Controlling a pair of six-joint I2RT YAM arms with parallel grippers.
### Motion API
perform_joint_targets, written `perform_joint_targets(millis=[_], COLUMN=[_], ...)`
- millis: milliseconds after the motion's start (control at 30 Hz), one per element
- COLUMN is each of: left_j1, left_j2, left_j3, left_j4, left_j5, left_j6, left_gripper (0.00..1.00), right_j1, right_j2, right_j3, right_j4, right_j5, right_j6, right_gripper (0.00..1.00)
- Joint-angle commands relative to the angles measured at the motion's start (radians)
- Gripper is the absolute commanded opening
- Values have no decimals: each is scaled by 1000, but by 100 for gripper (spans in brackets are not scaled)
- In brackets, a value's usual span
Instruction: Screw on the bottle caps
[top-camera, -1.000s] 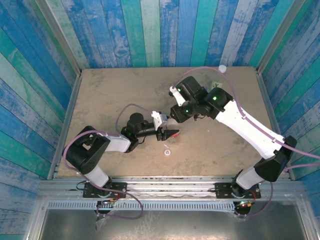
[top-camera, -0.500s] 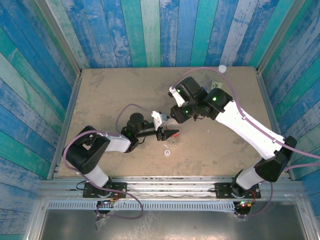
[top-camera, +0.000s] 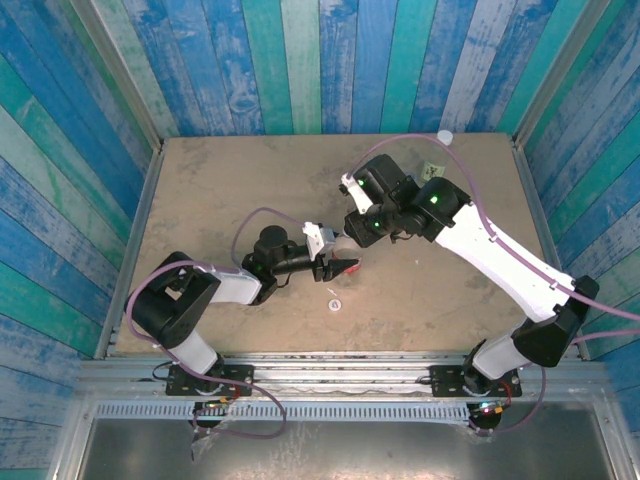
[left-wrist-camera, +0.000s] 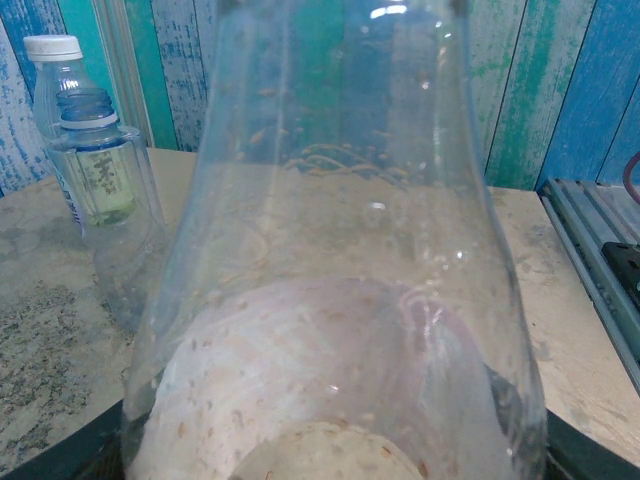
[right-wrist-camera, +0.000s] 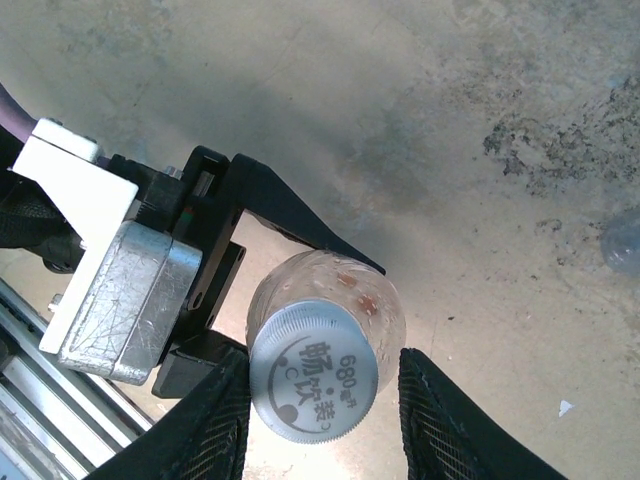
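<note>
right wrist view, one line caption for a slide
right gripper straddles the grey cap on a clear bottle held by the left gripper

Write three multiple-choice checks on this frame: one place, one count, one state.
1. Where is the loose cap?
A. on the table, nearer the arm bases than the held bottle
B. at the far-left corner
C. on the metal rail

2. How many bottles stand behind the held bottle in the left wrist view?
A. one
B. two
C. four

3. The left gripper is:
A. open over bare table
B. shut on the held bottle
C. shut on a loose cap

Key:
1 A: the top view shows it lying alone just base-side of the held bottle.
2 B: a capped bottle stands there with an open bottle in front of it.
3 B: the right wrist view shows its black jaws clamped on the bottle's body.
</note>
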Motion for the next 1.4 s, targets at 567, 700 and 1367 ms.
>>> perform_joint_targets(millis=[567, 700, 1367], left_j1=[1, 1, 2], left_j2=[-25, -26, -27], left_j3=[-4, -4, -3], left_j4=[-69, -72, -71], left_j5=[-14, -15, -12], left_j6=[4, 4, 6], left_gripper=[66, 66, 66], right_j1=[0, 0, 0], right_j2=[21, 29, 11], right_j3=[42, 51, 51], right_j4=[-8, -7, -4], right_j5=[-67, -74, -30], right_j6=[-14, -15, -2], right_gripper=[42, 40, 57])
